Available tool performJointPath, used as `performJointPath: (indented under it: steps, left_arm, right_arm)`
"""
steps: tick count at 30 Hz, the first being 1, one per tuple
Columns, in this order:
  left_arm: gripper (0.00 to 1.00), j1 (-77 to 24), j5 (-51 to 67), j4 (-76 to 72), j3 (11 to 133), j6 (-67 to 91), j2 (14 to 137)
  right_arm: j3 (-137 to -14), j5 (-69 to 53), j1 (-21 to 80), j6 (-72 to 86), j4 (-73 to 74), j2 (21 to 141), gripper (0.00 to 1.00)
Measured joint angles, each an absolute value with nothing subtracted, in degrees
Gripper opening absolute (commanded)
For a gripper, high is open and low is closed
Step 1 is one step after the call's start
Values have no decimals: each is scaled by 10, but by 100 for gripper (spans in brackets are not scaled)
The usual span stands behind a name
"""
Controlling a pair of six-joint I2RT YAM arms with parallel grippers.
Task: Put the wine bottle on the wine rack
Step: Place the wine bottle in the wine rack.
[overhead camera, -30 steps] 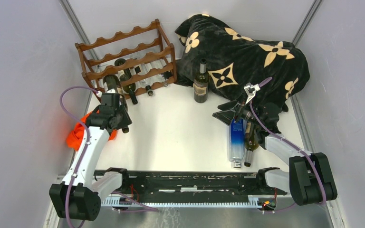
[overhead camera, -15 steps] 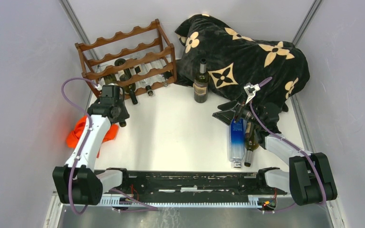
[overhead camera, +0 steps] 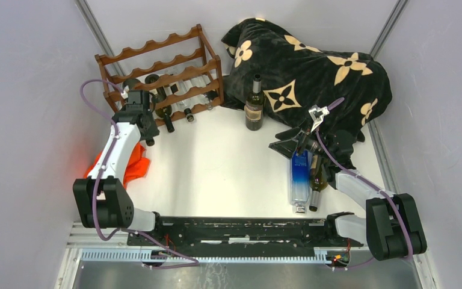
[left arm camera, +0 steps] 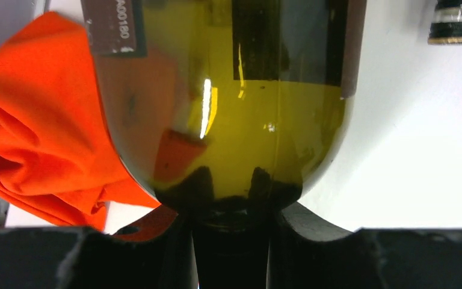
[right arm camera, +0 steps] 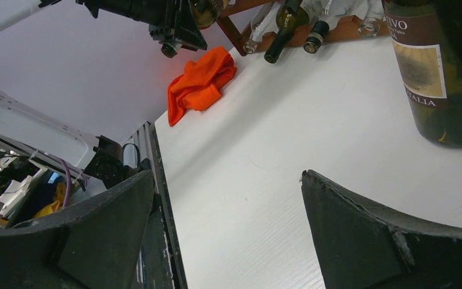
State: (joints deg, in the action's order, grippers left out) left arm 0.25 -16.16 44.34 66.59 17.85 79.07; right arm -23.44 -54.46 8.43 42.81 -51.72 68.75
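My left gripper (overhead camera: pixel 139 114) is shut on the neck of a green wine bottle (left arm camera: pixel 228 120), whose body fills the left wrist view beyond the fingers (left arm camera: pixel 292 226). From above, the bottle (overhead camera: pixel 132 85) points its base into the left end of the dark wooden wine rack (overhead camera: pixel 156 45), its capped neck end toward the table. The wrist hides which rail it meets. My right gripper (overhead camera: pixel 286 144) stands open over the table with nothing between its fingers (right arm camera: pixel 361 223).
Several bottles (overhead camera: pixel 161 99) lie in the rack's lower tiers. A labelled bottle (overhead camera: pixel 254 105) stands beside a black flowered blanket (overhead camera: pixel 313 66). A blue-labelled clear bottle (overhead camera: pixel 299 177) and a green one (overhead camera: pixel 317 177) lie under the right arm. An orange cloth (overhead camera: pixel 133 170) lies at the left.
The left arm has carried the bottle away from the orange cloth, back toward the rack's left end. The right arm has stayed still.
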Motion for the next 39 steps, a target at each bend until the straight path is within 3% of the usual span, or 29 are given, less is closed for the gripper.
performJointPath:
  steps: [26, 39]
  left_arm:
    - [2, 76, -159, 385, 785, 110, 941]
    - [2, 81, -159, 350, 791, 82, 957]
  right_arm:
    - [-234, -554, 81, 438, -518, 687, 98]
    - [-234, -555, 81, 444, -524, 687, 98]
